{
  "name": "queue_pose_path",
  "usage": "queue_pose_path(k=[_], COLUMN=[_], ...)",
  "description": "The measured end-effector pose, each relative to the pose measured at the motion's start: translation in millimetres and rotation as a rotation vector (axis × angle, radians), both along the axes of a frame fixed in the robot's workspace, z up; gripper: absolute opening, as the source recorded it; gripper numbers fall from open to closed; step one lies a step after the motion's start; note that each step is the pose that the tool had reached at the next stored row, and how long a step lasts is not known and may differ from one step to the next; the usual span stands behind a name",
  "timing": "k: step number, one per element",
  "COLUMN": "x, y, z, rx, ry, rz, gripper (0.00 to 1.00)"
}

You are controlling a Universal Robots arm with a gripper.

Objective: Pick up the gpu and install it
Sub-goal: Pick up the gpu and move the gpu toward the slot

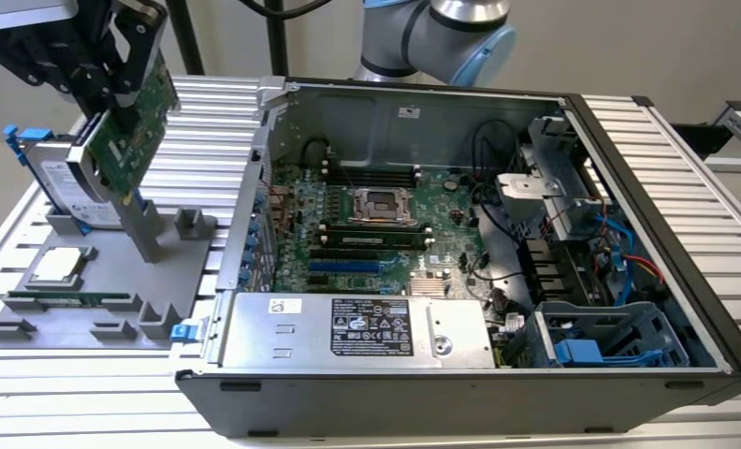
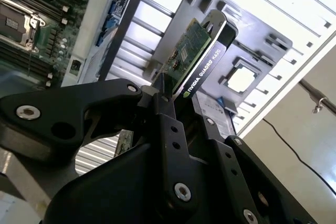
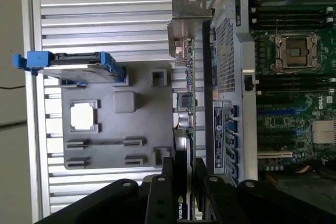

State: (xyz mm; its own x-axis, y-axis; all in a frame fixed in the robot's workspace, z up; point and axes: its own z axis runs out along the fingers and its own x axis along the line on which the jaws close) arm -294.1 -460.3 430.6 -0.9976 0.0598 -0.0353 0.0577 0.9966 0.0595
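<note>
fingers (image 2: 164,121) are clamped tight on the gpu (image 1: 138,122), holding it tilted over the grey parts tray (image 1: 102,276), right beside the open computer case (image 1: 345,404)

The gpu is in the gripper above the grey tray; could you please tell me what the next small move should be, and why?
Probably a short sideways move toward the case: the gripper is shut on the gpu, its bracket is held high, clear of the tray posts, and the case wall stands alongside.
</note>
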Motion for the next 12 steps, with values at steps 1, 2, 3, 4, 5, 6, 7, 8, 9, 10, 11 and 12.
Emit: queue_pose_path(k=[1,2,3,4,5,6,7,8,9,10,11,12], x=[0.9,1.8,2.7,3.5,4.4,5.3,6.2,7.1,7.8,8.7,9.5,10.3], y=[0.0,0.0,0.0,0.0,0.0,0.0,0.0,0.0,0.0,0.0,0.0,0.0], z=[0.0,0.0,0.0,0.0,0.0,0.0,0.0,0.0,0.0,0.0,0.0,0.0], rx=[0.0001,0.0000,0.0000,0.0000,0.0000,0.0000,0.0000,0.0000,0.0000,0.0000,0.0001,0.0001], ry=[0.0000,-0.0001,0.0000,0.0000,0.0000,0.0000,0.0000,0.0000,0.0000,0.0000,-0.0001,0.0000], rz=[0.000,0.000,0.000,0.000,0.000,0.000,0.000,0.000,0.000,0.000,0.000,0.000], gripper=[0.00,0.00,0.00,0.00,0.00,0.00,0.00,0.00,0.00,0.00,0.00,0.00])
